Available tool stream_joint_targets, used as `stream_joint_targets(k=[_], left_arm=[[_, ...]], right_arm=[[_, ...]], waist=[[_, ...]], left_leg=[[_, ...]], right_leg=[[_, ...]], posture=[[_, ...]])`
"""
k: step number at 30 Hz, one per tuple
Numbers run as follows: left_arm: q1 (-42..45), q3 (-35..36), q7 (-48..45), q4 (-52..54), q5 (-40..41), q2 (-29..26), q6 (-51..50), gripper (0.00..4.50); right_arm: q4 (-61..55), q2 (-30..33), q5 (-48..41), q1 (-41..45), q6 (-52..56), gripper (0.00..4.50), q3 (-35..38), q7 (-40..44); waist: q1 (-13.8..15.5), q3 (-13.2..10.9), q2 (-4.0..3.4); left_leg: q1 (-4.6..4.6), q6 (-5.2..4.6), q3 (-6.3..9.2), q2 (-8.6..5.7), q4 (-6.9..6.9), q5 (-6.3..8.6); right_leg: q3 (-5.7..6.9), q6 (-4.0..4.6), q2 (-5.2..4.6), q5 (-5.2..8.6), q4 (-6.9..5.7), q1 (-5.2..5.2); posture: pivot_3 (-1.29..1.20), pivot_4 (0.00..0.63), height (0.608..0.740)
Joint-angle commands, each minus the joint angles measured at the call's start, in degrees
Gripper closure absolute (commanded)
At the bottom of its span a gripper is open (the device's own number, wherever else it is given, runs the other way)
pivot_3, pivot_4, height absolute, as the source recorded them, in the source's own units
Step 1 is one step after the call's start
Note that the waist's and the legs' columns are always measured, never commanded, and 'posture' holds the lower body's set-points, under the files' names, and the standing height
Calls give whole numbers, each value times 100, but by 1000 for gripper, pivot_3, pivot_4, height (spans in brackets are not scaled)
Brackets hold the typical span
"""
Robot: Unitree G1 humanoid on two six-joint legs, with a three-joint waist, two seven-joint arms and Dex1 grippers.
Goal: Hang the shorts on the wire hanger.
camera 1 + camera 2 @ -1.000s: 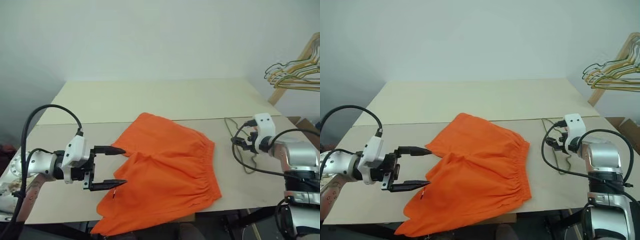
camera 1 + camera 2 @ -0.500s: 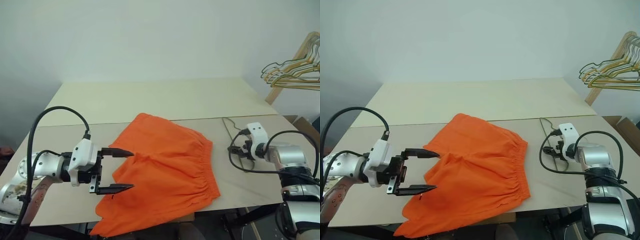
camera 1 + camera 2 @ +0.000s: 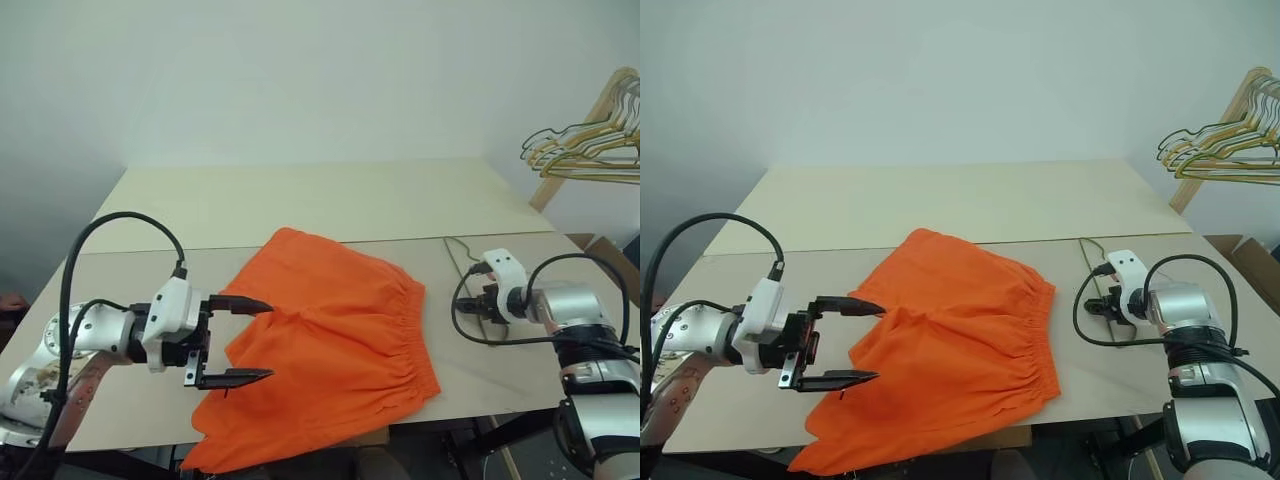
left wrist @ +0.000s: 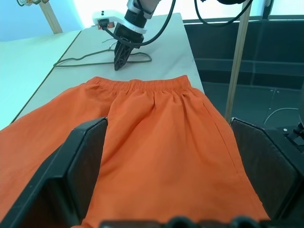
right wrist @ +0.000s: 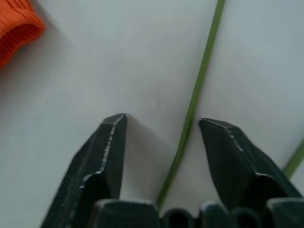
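progress: early, nothing hung | shorts flat on table | right end effector open astride wire hanger, no grip yet | left end effector open over shorts hem

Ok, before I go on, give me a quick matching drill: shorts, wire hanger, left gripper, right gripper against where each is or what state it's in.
Things:
1. shorts
2. wire hanger
3. left gripper
4. right gripper

States:
A. tips down at the table, one green wire between the open fingers
B. flat on the table beside the waistband
C. spread out in the middle of the table
D. open, fingers above and below a leg edge

Pairs: 1-C, 2-B, 3-D, 4-A
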State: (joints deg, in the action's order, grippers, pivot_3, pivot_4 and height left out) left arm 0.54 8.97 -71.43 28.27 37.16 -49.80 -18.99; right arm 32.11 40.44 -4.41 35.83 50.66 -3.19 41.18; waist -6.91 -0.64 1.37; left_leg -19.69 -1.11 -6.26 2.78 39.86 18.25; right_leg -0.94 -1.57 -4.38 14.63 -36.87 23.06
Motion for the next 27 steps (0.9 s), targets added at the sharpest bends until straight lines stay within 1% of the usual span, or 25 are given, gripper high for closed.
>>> stream_joint_targets(k=[1,5,6,9,12,13,14,16,17,19,21,22,25,27], left_arm=[[91,-12,47,44,-57,29,132,0],[155,-63,69,-13,-135,82,177,0],[183,-80,82,-31,-152,102,180,0],[279,-130,252,-105,-218,248,204,0],[443,-246,727,-228,-480,506,179,0],[515,-282,969,-262,-553,612,77,0],[682,-309,1439,-335,-598,825,-173,0],[953,-247,2168,-448,-326,1241,-679,0],[1026,-209,2353,-469,-214,1376,-826,0],[1233,-123,2745,-483,154,1818,-1102,0],[1450,-88,3124,-487,465,2221,-1338,0],[1553,-92,3273,-500,553,2386,-1390,0],[1983,-71,3778,-642,882,2928,-1594,0],[2185,-70,3979,-733,950,3142,-1648,0]], right_arm=[[192,-104,93,-15,62,2964,-116,-46],[232,-167,142,10,74,4308,-69,-135],[247,-171,155,21,63,4489,-71,-135],[115,-202,216,-26,-23,4489,-26,-289],[-254,-290,122,-93,-85,4489,384,-709],[-562,-285,115,-200,-119,4489,493,-822],[-1253,-286,31,-420,-81,4489,700,-900],[-2509,-308,-52,-827,-49,4489,993,-1046],[-2893,-319,-70,-961,-42,4489,1066,-1104],[-4045,-430,-191,-1270,-2,4489,1186,-1202],[-4927,-616,-366,-1453,-90,4489,1241,-1261],[-5219,-698,-381,-1509,-245,4489,1201,-1303],[-5957,-1102,-405,-1522,-713,4489,902,-1468],[-6202,-1248,-334,-1545,-1020,4489,638,-1496]], waist=[[0,1,1],[-2,1,2],[-2,2,3],[-5,4,7],[-6,5,9],[-2,4,8],[-3,4,8],[29,-2,-2],[87,-9,-19],[111,-11,-27],[124,-8,-31],[131,-8,-31],[133,-7,-30],[130,-7,-29]], left_leg=[[2,0,0,0,0,0],[10,0,-1,0,-1,0],[11,0,-1,1,-2,0],[11,0,-1,1,-2,0],[35,-2,0,2,-5,2],[37,-4,0,2,-7,4],[37,-5,0,2,-8,4],[38,-7,2,0,-8,6],[38,-11,4,-1,-7,8],[31,-7,3,-2,-7,7],[1,-4,0,-3,-3,6],[-14,0,4,-4,-2,4],[-19,-1,6,-7,2,4],[-17,-3,7,-13,5,5]], right_leg=[[0,0,0,0,0,-2],[0,0,0,0,1,-7],[-1,0,1,0,1,-7],[-1,0,1,0,2,-9],[0,0,1,0,13,-40],[1,-1,0,0,15,-53],[2,-1,0,0,18,-60],[0,-5,-4,1,18,-66],[0,-12,-5,0,18,-65],[-14,-18,-3,-2,10,-32],[-20,-19,-4,-2,1,4],[-18,-20,-4,-4,1,13],[-15,-21,-4,-5,3,13],[-15,-23,-5,-6,5,9]], posture=[[-72,0,740],[-73,0,740],[-77,0,740],[-80,0,740],[-78,0,740],[-74,0,740],[-70,0,740],[-77,0,740],[-77,0,740],[-95,0,740],[-106,0,740],[-106,0,740],[-121,0,740],[-122,0,740]])
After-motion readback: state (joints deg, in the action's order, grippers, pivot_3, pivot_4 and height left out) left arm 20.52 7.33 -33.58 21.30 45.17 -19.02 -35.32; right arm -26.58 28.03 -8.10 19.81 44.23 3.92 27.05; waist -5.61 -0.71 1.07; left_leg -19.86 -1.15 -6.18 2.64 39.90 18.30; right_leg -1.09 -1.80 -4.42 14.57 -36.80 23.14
